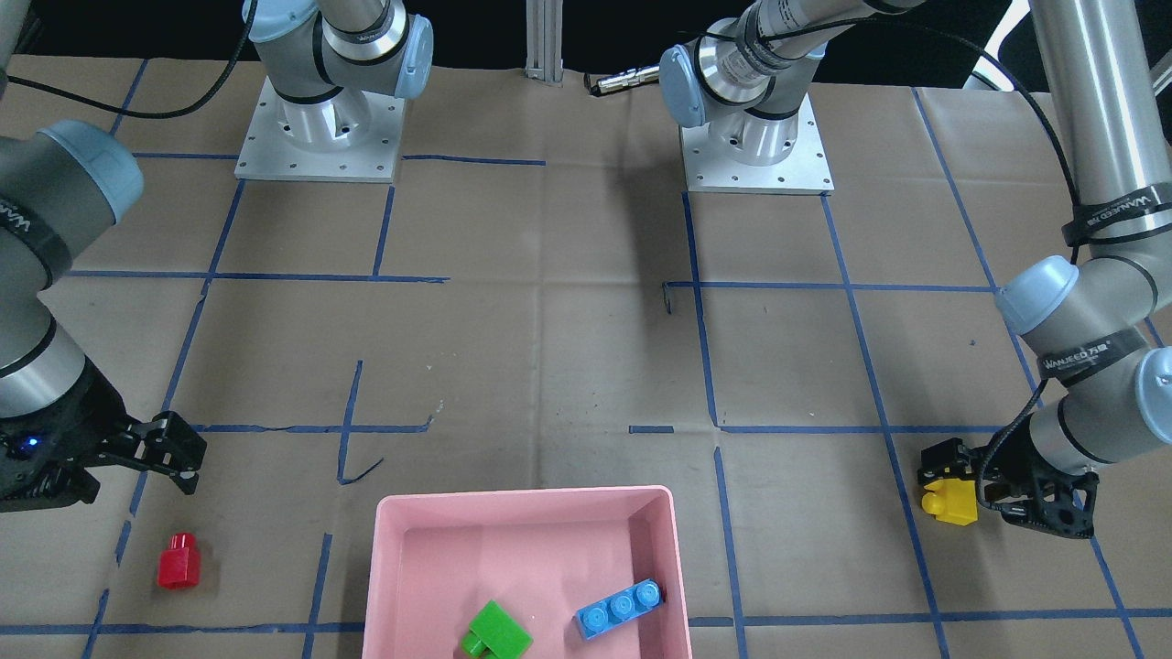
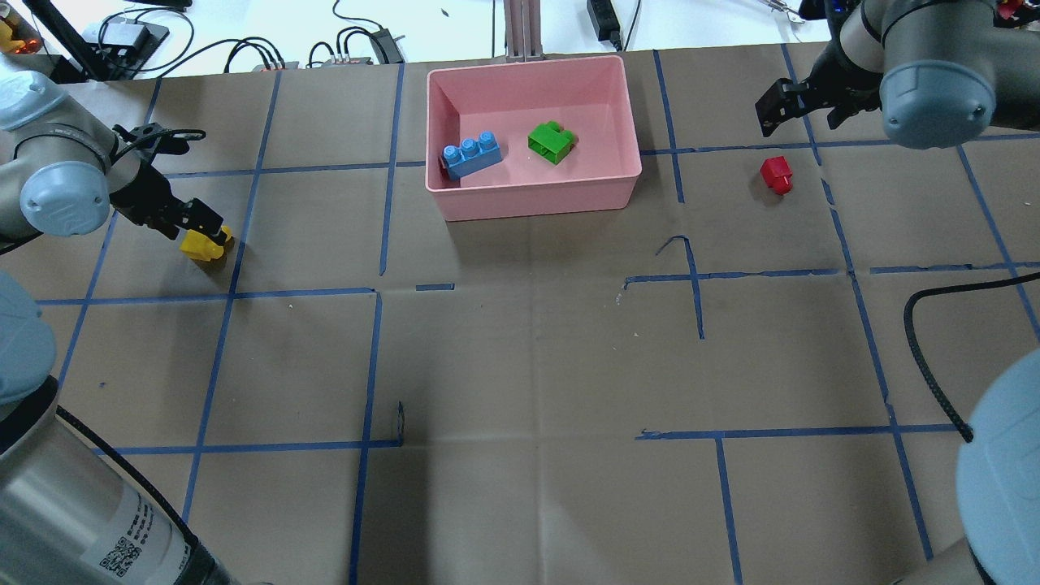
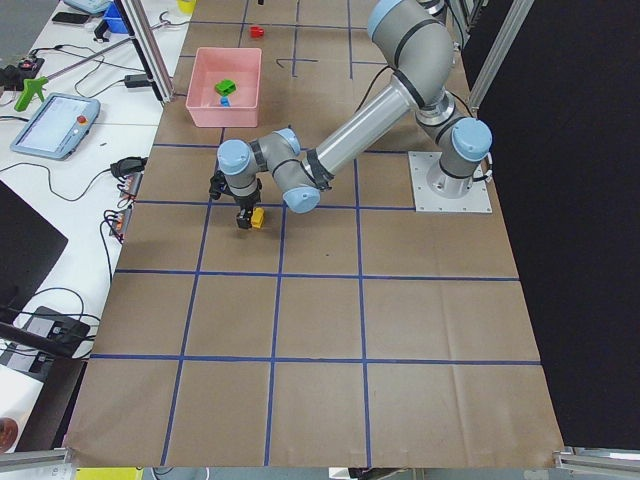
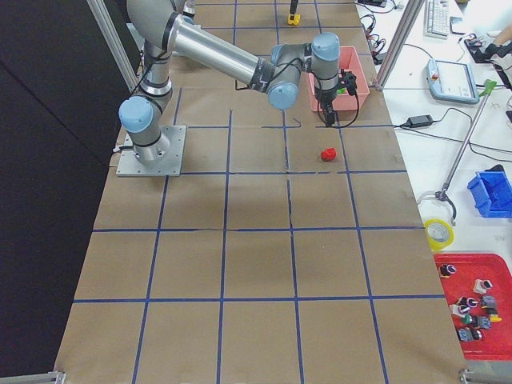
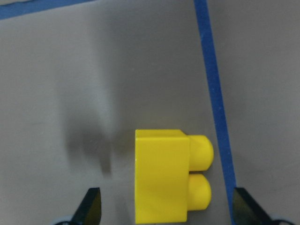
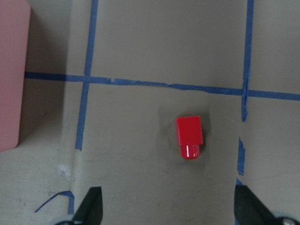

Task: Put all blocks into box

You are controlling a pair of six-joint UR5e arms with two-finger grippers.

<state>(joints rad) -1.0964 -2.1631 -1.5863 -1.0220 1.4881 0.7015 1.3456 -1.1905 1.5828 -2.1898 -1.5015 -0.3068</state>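
Note:
The pink box (image 2: 536,207) stands at the table's far middle, with the green brick (image 2: 552,142) and the blue brick (image 2: 471,154) inside it. The yellow brick (image 2: 205,244) lies on the table at the left. My left gripper (image 2: 199,223) is low over it and open. In the left wrist view the yellow brick (image 5: 171,176) sits between the fingertips (image 5: 91,206) with gaps on both sides. The red brick (image 2: 777,174) lies on its side right of the box. My right gripper (image 2: 780,106) is open and empty, above and just beyond it. The red brick also shows in the right wrist view (image 6: 189,136).
Brown paper with a blue tape grid covers the table (image 2: 520,366). The two arm bases (image 1: 320,128) stand on metal plates at the robot's side. Cables and devices (image 2: 341,49) lie past the far edge, behind the box.

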